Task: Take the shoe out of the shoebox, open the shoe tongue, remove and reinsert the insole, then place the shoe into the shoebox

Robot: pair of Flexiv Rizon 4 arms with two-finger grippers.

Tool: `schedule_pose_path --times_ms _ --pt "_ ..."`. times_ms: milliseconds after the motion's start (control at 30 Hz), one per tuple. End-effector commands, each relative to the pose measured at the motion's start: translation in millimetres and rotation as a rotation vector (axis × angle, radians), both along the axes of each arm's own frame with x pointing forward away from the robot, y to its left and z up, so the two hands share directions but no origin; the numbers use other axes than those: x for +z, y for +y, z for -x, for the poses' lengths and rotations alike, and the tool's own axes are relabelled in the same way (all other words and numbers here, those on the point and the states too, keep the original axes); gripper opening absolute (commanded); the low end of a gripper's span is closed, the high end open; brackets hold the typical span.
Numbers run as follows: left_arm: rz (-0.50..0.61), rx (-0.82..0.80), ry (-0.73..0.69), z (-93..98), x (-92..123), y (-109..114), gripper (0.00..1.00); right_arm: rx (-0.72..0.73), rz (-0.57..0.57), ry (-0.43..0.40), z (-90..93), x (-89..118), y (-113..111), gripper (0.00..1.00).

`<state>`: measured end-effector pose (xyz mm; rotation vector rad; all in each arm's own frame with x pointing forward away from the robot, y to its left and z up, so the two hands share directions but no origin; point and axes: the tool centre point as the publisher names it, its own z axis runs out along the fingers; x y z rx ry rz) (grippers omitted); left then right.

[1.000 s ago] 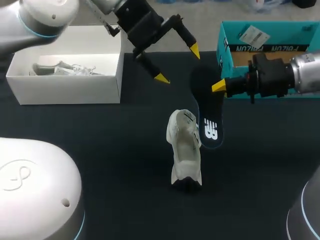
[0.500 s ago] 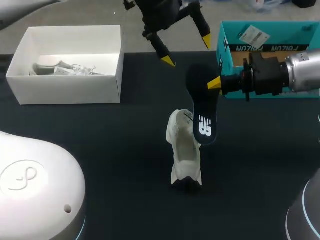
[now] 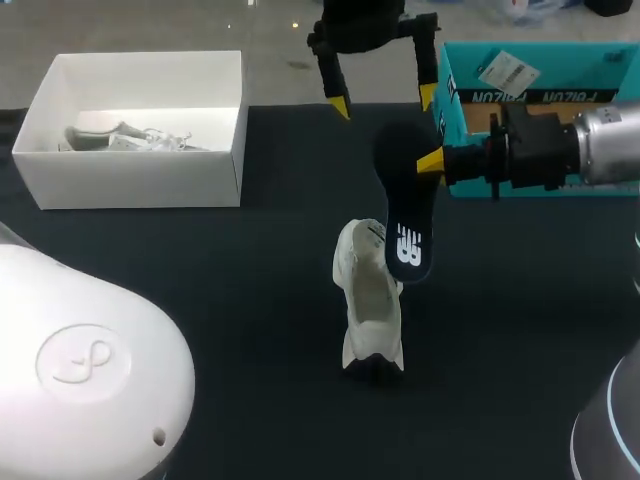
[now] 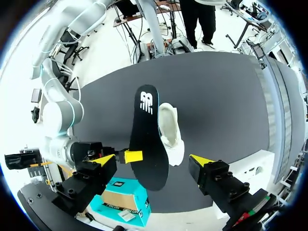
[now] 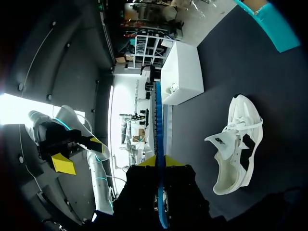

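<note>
The flat black foam insole looks light and bendy. The right end effector pinches its wide end, and the left end effector gapes wide.

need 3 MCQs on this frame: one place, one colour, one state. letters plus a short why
1. Where is the white lace-up shoe?
A) inside a box
B) on the tabletop, outside any box
C) lifted in an end effector

2. What colour is the flat foam insole?
A) black
B) white
C) teal

3. What state is the left end effector in?
A) shut on the insole
B) shut on the shoe
C) open, empty

1 B: it stands on the dark table, between the white cardboard box and the teal cardboard shoebox.
2 A: black with a white logo, gripped by the right end effector.
3 C: its yellow tips stand wide apart and touch nothing.
</note>
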<state>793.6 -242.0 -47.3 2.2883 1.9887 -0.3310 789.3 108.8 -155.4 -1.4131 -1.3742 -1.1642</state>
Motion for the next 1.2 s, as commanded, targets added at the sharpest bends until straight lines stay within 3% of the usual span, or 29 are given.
schedule_pose_path --times_ms 33,800,967,1200 --pt "-0.269 -0.008 -0.051 2.3 3 -3 1.00 -0.002 0.000 -0.001 3.1 0 1 0.00" --pt "-0.177 0.022 -0.077 8.0 8 -9 1.00 0.019 -0.009 0.010 7.7 -1 2 0.00" --pt "-0.041 0.038 -0.188 9.6 16 2 1.00 0.023 -0.013 0.012 9.1 1 2 0.00" --pt "0.345 0.090 -0.254 13.6 26 24 1.00 0.022 -0.019 0.009 9.0 4 -1 0.00"
